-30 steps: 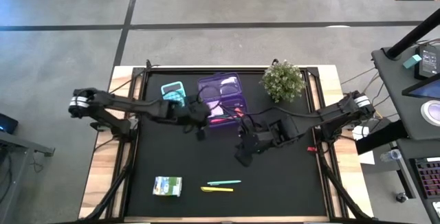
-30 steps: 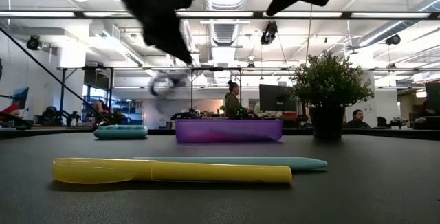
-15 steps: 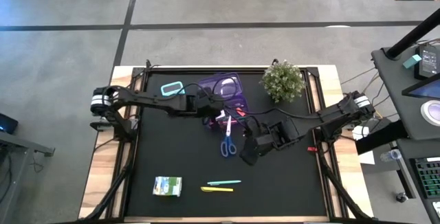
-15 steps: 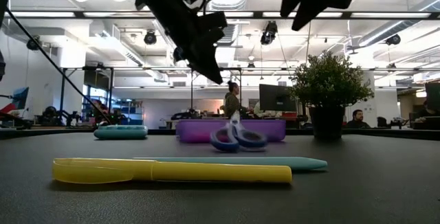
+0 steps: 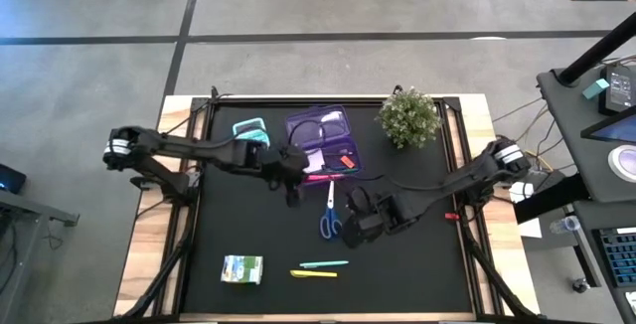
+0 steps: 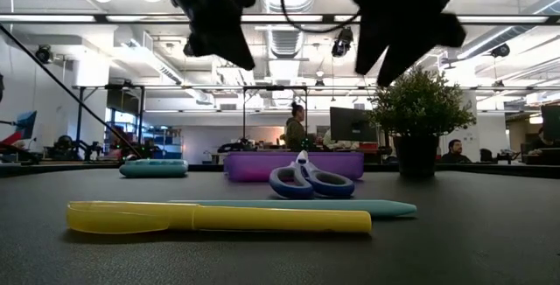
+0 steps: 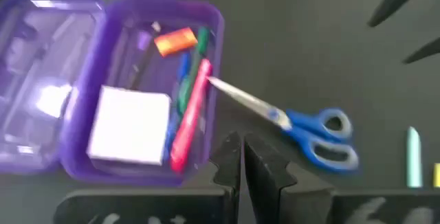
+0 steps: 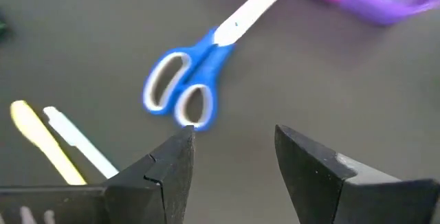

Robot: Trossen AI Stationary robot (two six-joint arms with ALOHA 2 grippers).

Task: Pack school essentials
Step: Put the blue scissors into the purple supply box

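Blue-handled scissors [image 5: 329,215] lie on the black table, handles toward the near edge. Their blade tips [image 7: 212,82] appear to lean on the near rim of the open purple case [image 5: 323,143]. That case holds a white pad [image 7: 130,124] and pink and green pens [image 7: 189,114]. My left gripper [image 5: 288,191] hovers shut, left of the blades. My right gripper [image 8: 234,152] is open just right of the handles [image 8: 177,95], touching nothing. A teal pen [image 5: 324,263], a yellow marker [image 5: 313,274] and a green-and-white packet [image 5: 242,269] lie near the near edge.
A potted plant [image 5: 409,117] stands at the far right, beside the case. A teal object [image 5: 250,131] lies left of the case. Black mat [image 5: 417,264] shows bare on the near right. In the low view, people sit in the room behind the table.
The scissors came into view: half a second ago they were dropping onto the table near the case, and now they lie still with their tips at its rim. My left gripper swung right over the case, then drew back left. My right gripper came down toward the scissors' handles.
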